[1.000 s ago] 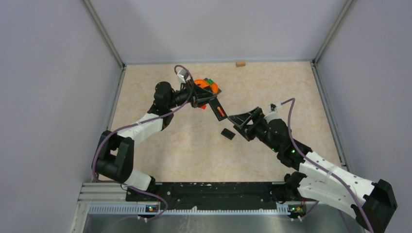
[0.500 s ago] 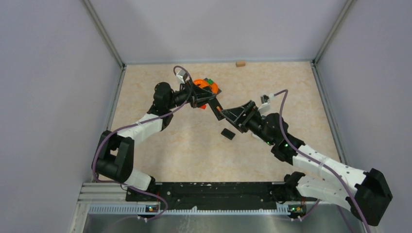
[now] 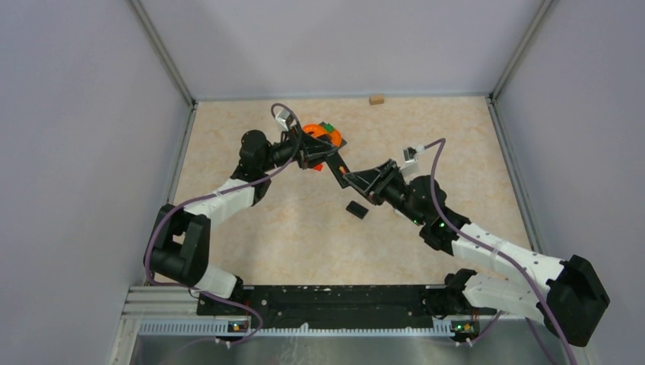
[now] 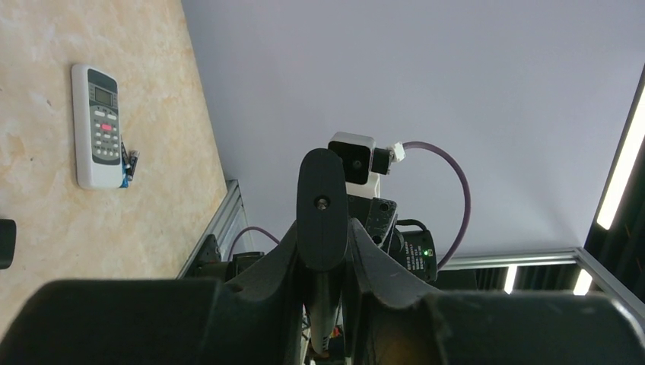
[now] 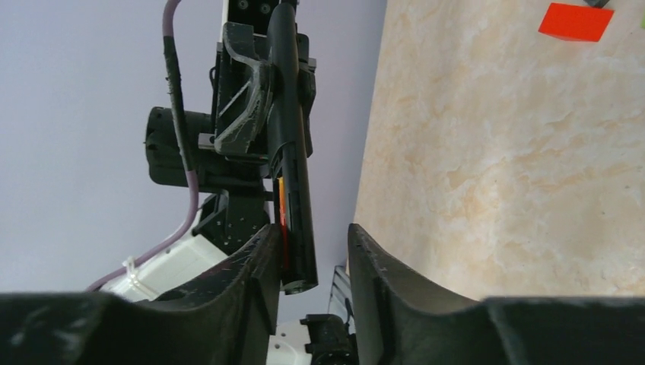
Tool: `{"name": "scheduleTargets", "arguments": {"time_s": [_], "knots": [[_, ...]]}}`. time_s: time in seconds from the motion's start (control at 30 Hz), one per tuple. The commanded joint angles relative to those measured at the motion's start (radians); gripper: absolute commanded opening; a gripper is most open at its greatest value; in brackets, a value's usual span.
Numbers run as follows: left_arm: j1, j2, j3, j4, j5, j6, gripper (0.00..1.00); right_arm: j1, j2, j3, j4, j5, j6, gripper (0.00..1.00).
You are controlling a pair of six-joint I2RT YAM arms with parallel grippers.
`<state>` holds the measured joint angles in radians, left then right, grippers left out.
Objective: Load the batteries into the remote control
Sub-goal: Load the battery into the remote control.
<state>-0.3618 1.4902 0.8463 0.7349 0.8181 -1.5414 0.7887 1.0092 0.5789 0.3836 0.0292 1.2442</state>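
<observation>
My left gripper (image 4: 327, 258) clamps one black remote (image 4: 322, 182); one orange battery (image 5: 282, 205) shows in it. My right gripper (image 5: 313, 236) is closing, fingers (image 5: 255, 262) straddling the remote's tip; contact unclear.

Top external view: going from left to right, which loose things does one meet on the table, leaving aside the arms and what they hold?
orange round object → small black flat piece → small tan block, at the far edge

The long black plastic remote control (image 5: 298, 205) is raised and tilted, nearer the far edge; a thin orange-red battery (image 5: 282, 201) lies inside it.
</observation>
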Motion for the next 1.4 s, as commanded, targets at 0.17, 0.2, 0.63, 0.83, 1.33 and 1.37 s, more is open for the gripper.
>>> {"name": "scheduleTargets", "arguments": {"time_s": [0.17,0.2,0.63,0.83,1.33,1.37], "knots": [[0.003,-0.025,-0.003,0.109,0.022,-0.007,0.00,-0.003,0.023,0.023,0.027,0.013,0.031,0.38],[0.003,-0.028,-0.004,0.098,0.023,0.009,0.00,-0.003,0.021,0.022,0.031,0.011,0.026,0.47],[0.002,-0.080,0.048,-0.140,0.132,0.359,0.00,-0.005,-0.033,0.196,-0.275,0.032,-0.501,0.71],[-0.006,-0.100,0.040,-0.155,0.127,0.437,0.00,-0.005,0.044,0.308,-0.360,-0.151,-0.682,0.62],[-0.006,-0.086,0.033,-0.121,0.128,0.421,0.00,0.017,0.133,0.373,-0.475,-0.186,-0.739,0.54],[-0.006,-0.087,0.034,-0.121,0.129,0.419,0.00,0.019,0.135,0.375,-0.475,-0.189,-0.739,0.53]]}}
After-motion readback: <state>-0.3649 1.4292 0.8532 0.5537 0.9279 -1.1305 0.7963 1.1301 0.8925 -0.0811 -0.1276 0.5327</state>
